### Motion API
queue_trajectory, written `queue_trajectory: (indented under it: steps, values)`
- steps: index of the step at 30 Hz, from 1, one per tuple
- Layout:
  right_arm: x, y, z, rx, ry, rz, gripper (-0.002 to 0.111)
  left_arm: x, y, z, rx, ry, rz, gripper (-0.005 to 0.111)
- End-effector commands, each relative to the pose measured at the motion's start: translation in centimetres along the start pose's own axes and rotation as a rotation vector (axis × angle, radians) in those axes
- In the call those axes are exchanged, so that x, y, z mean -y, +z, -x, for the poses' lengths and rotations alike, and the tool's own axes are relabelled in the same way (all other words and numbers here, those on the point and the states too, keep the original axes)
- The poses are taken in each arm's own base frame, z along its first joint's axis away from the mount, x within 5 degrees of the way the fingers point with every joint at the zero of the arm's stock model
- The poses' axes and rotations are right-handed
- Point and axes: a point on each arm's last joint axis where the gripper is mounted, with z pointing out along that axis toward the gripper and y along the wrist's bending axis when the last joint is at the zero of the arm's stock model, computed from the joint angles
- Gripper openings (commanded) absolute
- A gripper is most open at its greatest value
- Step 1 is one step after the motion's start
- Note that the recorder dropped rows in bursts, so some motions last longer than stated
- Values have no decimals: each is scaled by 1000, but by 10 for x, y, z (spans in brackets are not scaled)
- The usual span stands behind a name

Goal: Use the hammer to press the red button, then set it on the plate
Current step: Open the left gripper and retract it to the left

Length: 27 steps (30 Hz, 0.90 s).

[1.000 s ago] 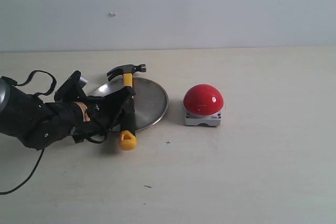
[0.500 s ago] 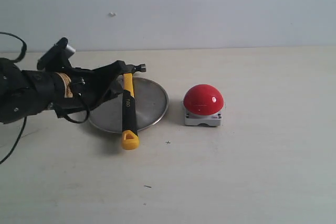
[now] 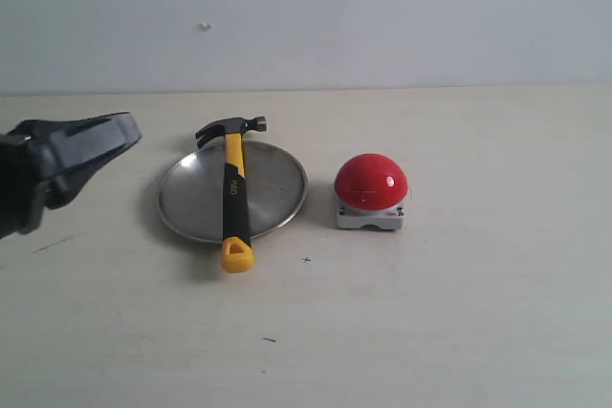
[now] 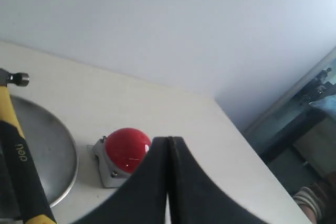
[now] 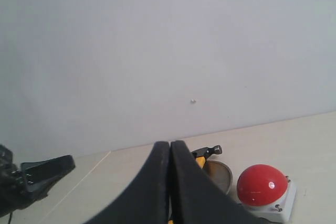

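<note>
My left pincer [image 4: 168, 140]: clenched tight, holding nothing.
My right pincer [image 5: 170, 144]: clenched too, also empty.
The hammer [image 3: 232, 193]: off to the right of my left pincer, well apart from it, lying across the plate [image 3: 277, 183].
Long axis: head at the far rim, yellow loop past the near rim.
Head: claw toward my left pincer, striking face toward the button [image 3: 370, 182].

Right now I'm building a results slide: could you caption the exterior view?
Hammer lies across the plate, red button beside it, left gripper shut and apart from both.
</note>
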Motion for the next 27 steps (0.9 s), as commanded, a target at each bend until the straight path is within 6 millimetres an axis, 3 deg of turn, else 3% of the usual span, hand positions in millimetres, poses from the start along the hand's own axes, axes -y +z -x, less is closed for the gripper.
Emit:
queue_trajectory:
  steps: [1, 8, 27]
  values:
    - [0, 0, 0, 11, -3, 2, 0, 6, -32, -5, 57, 53, -36, 0]
    - [0, 0, 0, 11, -3, 2, 0, 17, -53, -5, 91, 160, -106, 0]
    - [0, 0, 0, 11, -3, 2, 0, 16, -63, -3, 106, 262, -57, 0]
